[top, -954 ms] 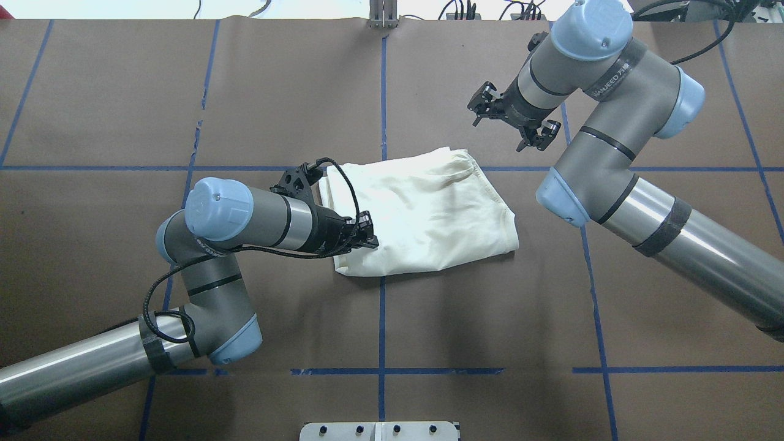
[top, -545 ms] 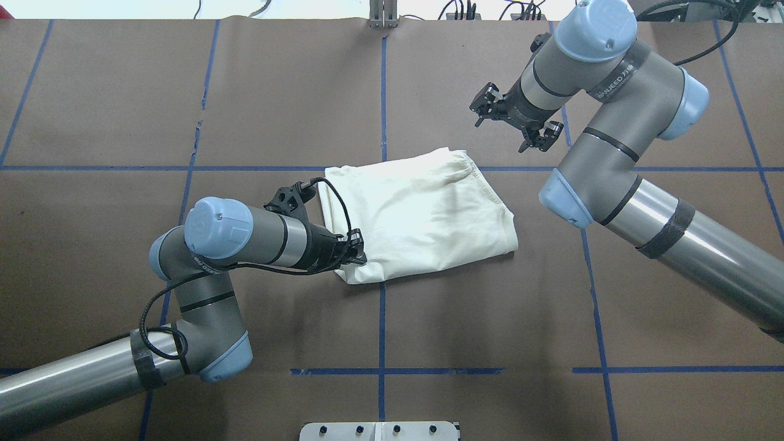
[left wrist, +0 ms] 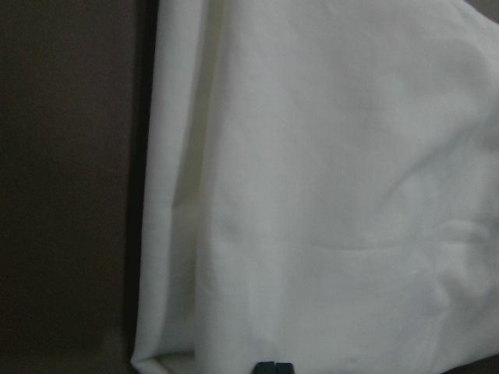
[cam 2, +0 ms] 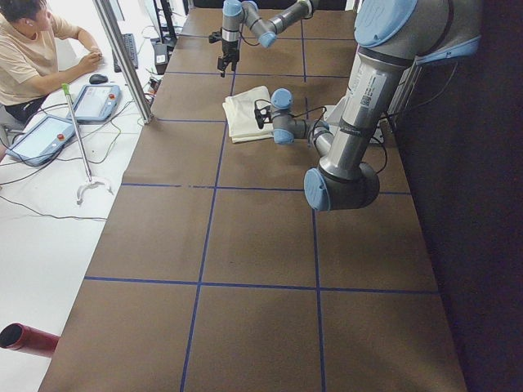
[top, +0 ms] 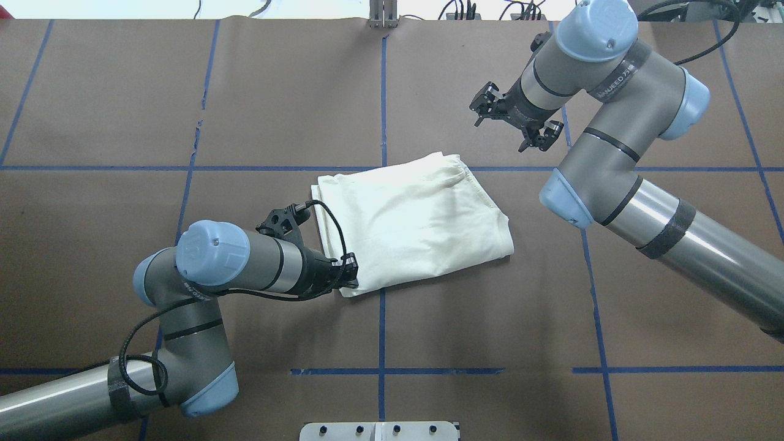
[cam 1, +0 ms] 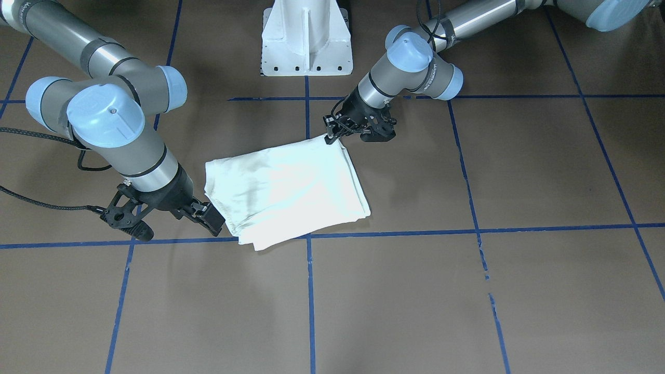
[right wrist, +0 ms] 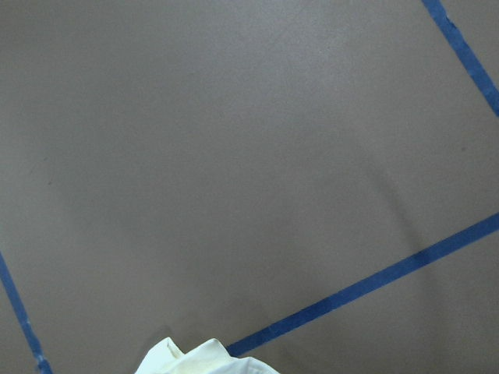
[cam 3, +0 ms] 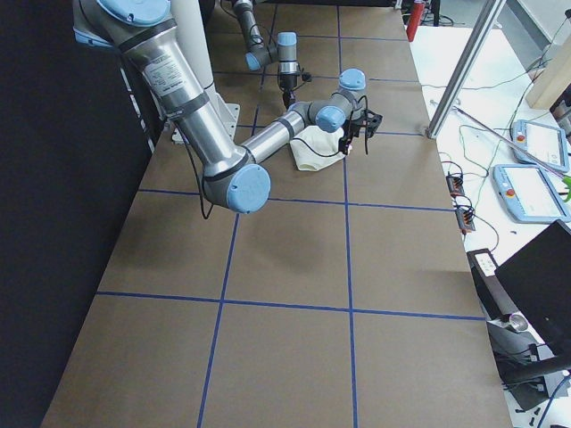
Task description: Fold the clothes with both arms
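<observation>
Brown paper covers the bench, ruled into squares by blue tape lines. Nearest me in the overhead view, left of centre, my left hand sits low at the lower left corner of the T-shirt. Its fingers are together and, as far as I can judge, clamped on that corner. My left wrist camera shows mostly cream cloth, with a strip of dark brown paper down the left side and a dark fingertip at the bottom edge.

The T-shirt lies mid-frame as a folded, slightly skewed rectangle, plain side up with no print showing. Its left side shows stacked layers, and there are soft creases across the top.

Farther off, in the upper right of the frame, my right hand hangs over bare bench with its fingers wide apart and holding nothing. It is near the T-shirt's upper right corner but not touching it.

What worries me is that I hold the stack by one corner only. If I have pinched just the top layers, any pull could peel them off the rest and undo the fold. With nothing pinning the far side, the whole bundle could also swing or bunch on the paper. My right hand would have to close on a matching corner, not a single ply.
</observation>
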